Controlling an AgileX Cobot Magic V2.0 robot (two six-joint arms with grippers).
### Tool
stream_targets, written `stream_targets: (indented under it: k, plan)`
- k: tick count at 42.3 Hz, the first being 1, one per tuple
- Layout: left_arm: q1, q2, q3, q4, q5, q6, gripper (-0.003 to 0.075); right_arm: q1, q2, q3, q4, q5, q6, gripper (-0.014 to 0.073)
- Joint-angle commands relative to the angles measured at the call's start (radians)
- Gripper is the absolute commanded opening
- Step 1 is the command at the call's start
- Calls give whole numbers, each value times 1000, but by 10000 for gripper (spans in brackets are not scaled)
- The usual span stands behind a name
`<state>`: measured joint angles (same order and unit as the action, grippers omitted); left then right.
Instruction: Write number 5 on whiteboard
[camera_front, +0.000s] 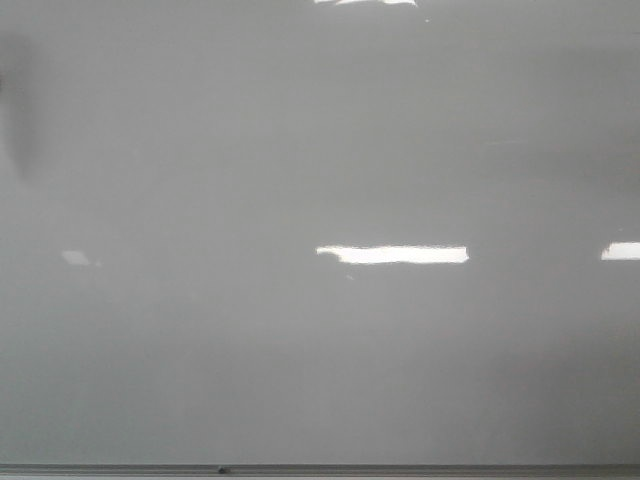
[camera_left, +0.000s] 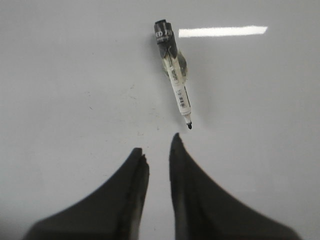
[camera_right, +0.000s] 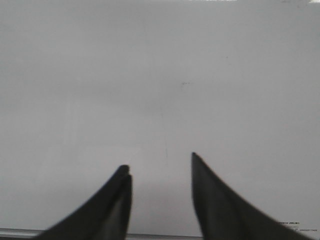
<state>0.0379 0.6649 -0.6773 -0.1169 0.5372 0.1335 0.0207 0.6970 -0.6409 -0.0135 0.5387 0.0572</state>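
Left gripper (camera_left: 159, 144) hovers slightly parted and empty near the uncapped marker (camera_left: 174, 70) on the blank whiteboard (camera_front: 200, 350) — it should widen, straddle mid-barrel, then close.

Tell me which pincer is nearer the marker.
Left. The left pincer hangs empty and open just short of the marker lying on the whiteboard. The right pincer is open over bare board, no marker in its view.

A marker pen (camera_left: 174, 72) is seen lying flat on a pale glossy surface, its black cap end (camera_left: 163, 31) close to a bright rectangular light reflection (camera_left: 222, 31). Its dark writing tip (camera_left: 189, 126) is uncovered, and a barcode label is carried on the barrel.
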Motion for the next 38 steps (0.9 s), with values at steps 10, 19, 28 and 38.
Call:
stream_targets:
  k: [10,19,28,38]
  plan:
    - [-29,81,-30,-31,-57,3,502,-5,3,-35,-11,-53,-11,612]
    - [-122,156,-41,-31,-74,3,502,-5,3,-35,-11,-53,-11,612]
    - [-89,256,-41,-31,-134,-101,502,-5,3,-35,-11,-53,-11,612]
    - [-67,388,-41,-50,-275,-103,502,-5,3,-35,-11,-57,-11,612]
